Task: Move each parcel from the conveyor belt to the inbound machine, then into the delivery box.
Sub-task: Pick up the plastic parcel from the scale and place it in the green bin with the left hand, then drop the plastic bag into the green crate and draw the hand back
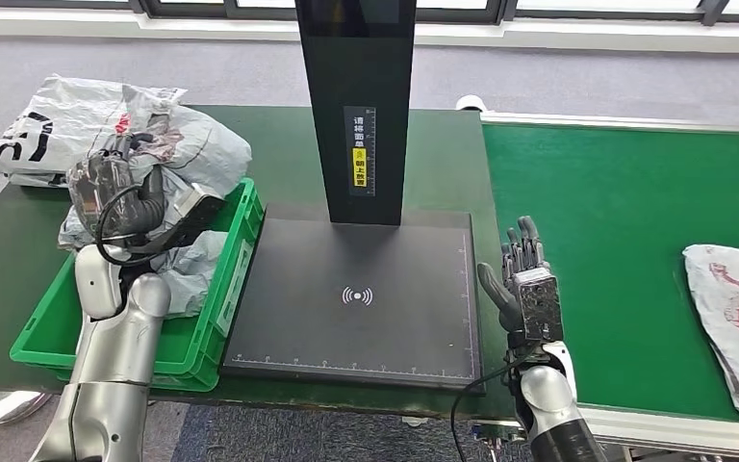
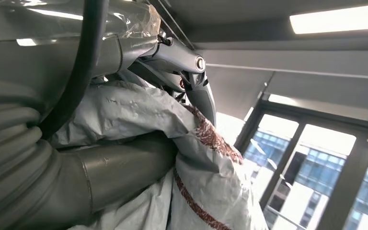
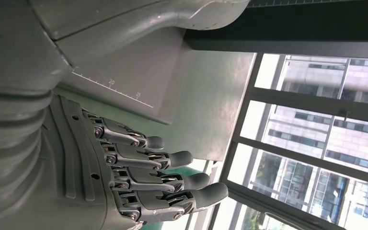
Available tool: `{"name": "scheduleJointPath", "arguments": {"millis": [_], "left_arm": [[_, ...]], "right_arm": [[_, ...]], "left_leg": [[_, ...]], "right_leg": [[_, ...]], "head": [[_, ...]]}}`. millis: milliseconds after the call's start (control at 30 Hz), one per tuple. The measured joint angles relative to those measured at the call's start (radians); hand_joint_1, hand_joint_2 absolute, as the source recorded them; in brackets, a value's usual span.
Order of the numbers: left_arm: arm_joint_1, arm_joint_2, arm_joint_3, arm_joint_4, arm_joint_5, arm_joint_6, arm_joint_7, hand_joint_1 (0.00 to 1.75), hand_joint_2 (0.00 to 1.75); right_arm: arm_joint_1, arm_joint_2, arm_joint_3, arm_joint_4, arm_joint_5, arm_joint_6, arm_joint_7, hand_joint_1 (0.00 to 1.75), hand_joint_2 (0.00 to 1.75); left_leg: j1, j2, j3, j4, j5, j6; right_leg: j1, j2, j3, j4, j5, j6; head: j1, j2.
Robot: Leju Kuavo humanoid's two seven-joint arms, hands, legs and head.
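A: What writing can be read?

B: Little. The black post (image 1: 356, 106) of the inbound machine carries a narrow label (image 1: 359, 151) with Chinese characters, part white, part yellow, beside a printed ruler scale. The machine's black plate (image 1: 356, 298) has a white wireless symbol (image 1: 357, 295) at its middle and ruler ticks along its edges. A grey bag (image 1: 48, 130) lying behind the crate bears large black lettering, only partly legible.

A: And the parcels?

B: One grey parcel (image 1: 197, 149) with red print is gripped by the left hand (image 1: 120, 188), raised over the green delivery box (image 1: 192, 337); the left wrist view shows thumb and fingers (image 2: 199, 81) closed around its crumpled plastic. More grey bagging lies inside the box beneath it. Another grey parcel with a red mark (image 1: 736, 318) lies on the green conveyor belt (image 1: 606, 221), well apart from the right hand.

A: The right hand?

B: The right hand (image 1: 527, 284) is upright beside the plate's edge, fingers straight and slightly apart, holding nothing.

A: The surroundings?

B: A dark green table (image 1: 443, 144) holds machine and box; grey carpet (image 1: 587, 72) runs to a window wall, with buildings (image 3: 316, 96) outside.
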Motion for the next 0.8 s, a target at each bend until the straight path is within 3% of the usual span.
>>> {"name": "scheduleJointPath", "arguments": {"millis": [200,467,633,700,733,800], "left_arm": [[0.038,0.001,0.128,-0.027,-0.153,0.000,0.047,1.75,1.75],[0.057,0.007,0.193,-0.028,-0.172,0.000,0.069,1.75,1.75],[0.065,0.041,0.198,0.009,-0.234,-0.007,0.227,1.75,1.75],[0.063,0.071,0.188,0.067,-0.257,-0.054,0.293,1.75,1.75],[0.060,0.085,0.178,0.098,-0.265,-0.098,0.321,1.69,1.75],[0.048,0.111,0.150,0.170,-0.272,-0.221,0.363,0.82,0.87]], "right_arm": [[0.016,0.000,0.000,0.000,-0.011,-0.002,0.001,0.00,1.75],[0.022,-0.001,0.000,0.000,-0.012,-0.001,0.001,0.00,1.75],[0.023,-0.001,-0.001,-0.001,-0.013,0.006,0.002,0.00,1.75],[0.023,-0.001,-0.003,-0.004,-0.012,0.010,0.004,0.00,1.75],[0.023,-0.001,-0.006,-0.007,-0.010,0.014,0.006,0.00,1.75],[0.023,-0.002,-0.011,-0.012,-0.002,0.027,0.010,0.00,1.75]], "left_leg": [[0.000,0.001,0.000,0.000,0.000,0.000],[0.000,0.001,-0.001,0.000,0.000,0.000],[0.000,0.002,-0.001,0.000,0.000,0.000],[0.000,0.002,-0.001,0.000,0.000,0.000],[0.000,0.002,-0.001,0.000,0.000,-0.001],[0.000,0.002,-0.001,0.000,0.000,-0.001]], "right_leg": [[0.000,0.002,-0.002,0.000,0.000,0.000],[0.001,0.001,-0.002,0.000,0.000,0.000],[0.000,0.002,-0.003,0.000,0.000,0.000],[0.001,0.003,-0.003,0.000,0.000,0.000],[0.001,0.003,-0.004,0.000,0.000,0.000],[0.001,0.002,-0.004,0.000,0.000,0.000]], "head": [[0.000,0.000],[0.000,0.000],[0.000,0.000],[0.000,0.000],[0.000,0.000],[0.000,0.000]]}}
